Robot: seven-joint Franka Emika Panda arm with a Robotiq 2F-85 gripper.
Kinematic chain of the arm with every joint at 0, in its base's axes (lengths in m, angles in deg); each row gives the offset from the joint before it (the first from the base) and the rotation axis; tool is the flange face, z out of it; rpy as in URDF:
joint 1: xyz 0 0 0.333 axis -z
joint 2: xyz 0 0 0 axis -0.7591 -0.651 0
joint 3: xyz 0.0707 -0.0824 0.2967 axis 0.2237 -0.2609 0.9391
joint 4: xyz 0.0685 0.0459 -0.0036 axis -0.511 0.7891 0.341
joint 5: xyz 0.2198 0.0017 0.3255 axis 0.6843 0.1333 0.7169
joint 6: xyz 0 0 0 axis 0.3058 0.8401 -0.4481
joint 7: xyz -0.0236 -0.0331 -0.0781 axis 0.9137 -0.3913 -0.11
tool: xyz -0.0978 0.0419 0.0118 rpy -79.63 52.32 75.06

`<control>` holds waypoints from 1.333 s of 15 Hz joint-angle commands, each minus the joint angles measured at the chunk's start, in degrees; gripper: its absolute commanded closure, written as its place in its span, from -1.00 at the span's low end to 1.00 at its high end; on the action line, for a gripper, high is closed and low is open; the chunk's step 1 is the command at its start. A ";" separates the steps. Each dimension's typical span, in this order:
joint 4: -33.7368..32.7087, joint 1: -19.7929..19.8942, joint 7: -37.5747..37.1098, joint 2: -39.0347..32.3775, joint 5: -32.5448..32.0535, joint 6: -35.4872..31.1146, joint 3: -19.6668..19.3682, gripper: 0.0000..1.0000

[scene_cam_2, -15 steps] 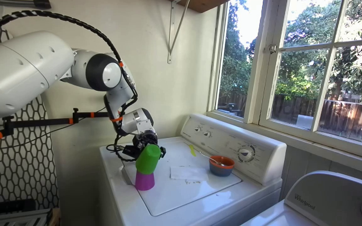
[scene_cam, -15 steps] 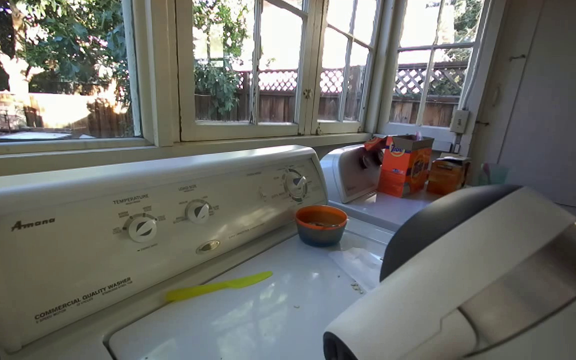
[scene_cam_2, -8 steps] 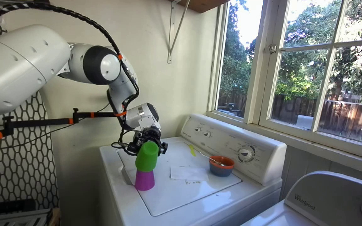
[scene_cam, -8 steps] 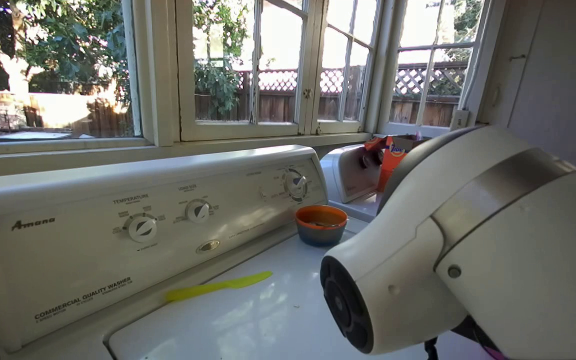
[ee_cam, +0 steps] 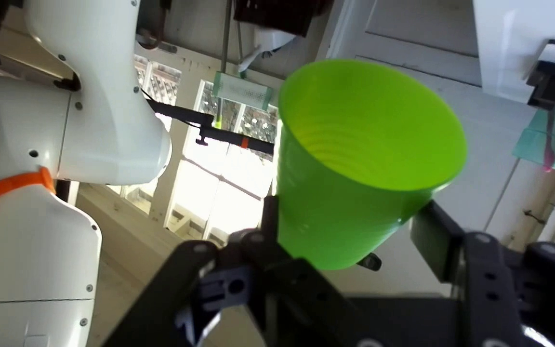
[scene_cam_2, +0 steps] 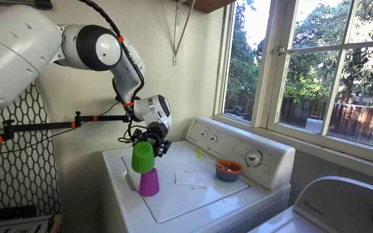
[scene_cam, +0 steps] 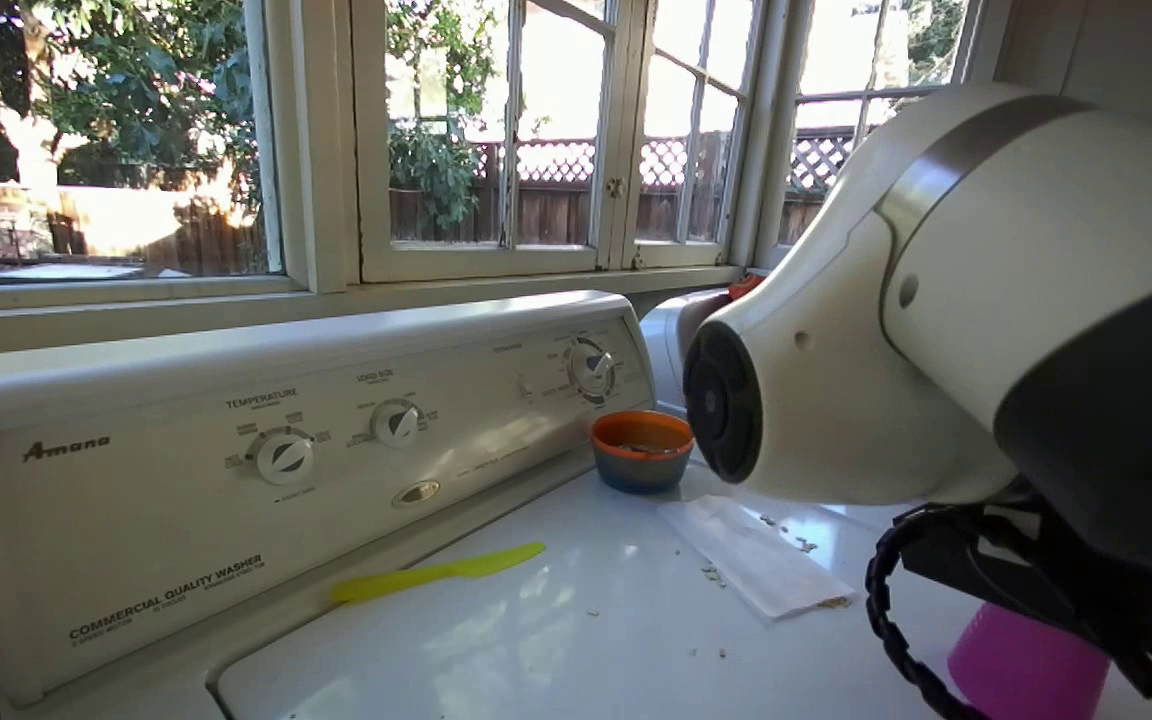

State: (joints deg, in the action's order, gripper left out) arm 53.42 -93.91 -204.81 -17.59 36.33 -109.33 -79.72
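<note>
Your gripper (ee_cam: 350, 222) is clamped on the green cup (scene_cam_2: 142, 158), so the grasping looks done. You hold this cup over the washer (scene_cam_2: 186, 205), tilted, base upward, near the upside-down magenta cup (scene_cam_2: 150, 185); whether they touch, I cannot tell. The release, I judge, is left.

The tapered green plastic cup (ee_cam: 362, 202), above the boxy, glossy white metal washer (scene_cam_2: 173, 202), looks smooth and softly shiny; on the washer, the tapered magenta plastic cup (scene_cam_2: 149, 184) looks matt, the flat white paper sheet (scene_cam_2: 194, 179) dull.
</note>
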 commanded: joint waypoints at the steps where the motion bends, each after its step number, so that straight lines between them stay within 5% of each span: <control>1: 6.94 4.52 -5.39 7.27 5.74 -6.26 2.44 0.11; 11: 20.62 13.58 -5.11 22.19 10.65 -21.50 9.26 0.11; 20: 28.97 18.26 0.48 27.09 11.85 -38.58 13.62 0.11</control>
State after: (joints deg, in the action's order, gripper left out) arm 78.60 -77.15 -206.15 6.69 47.56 -142.40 -67.59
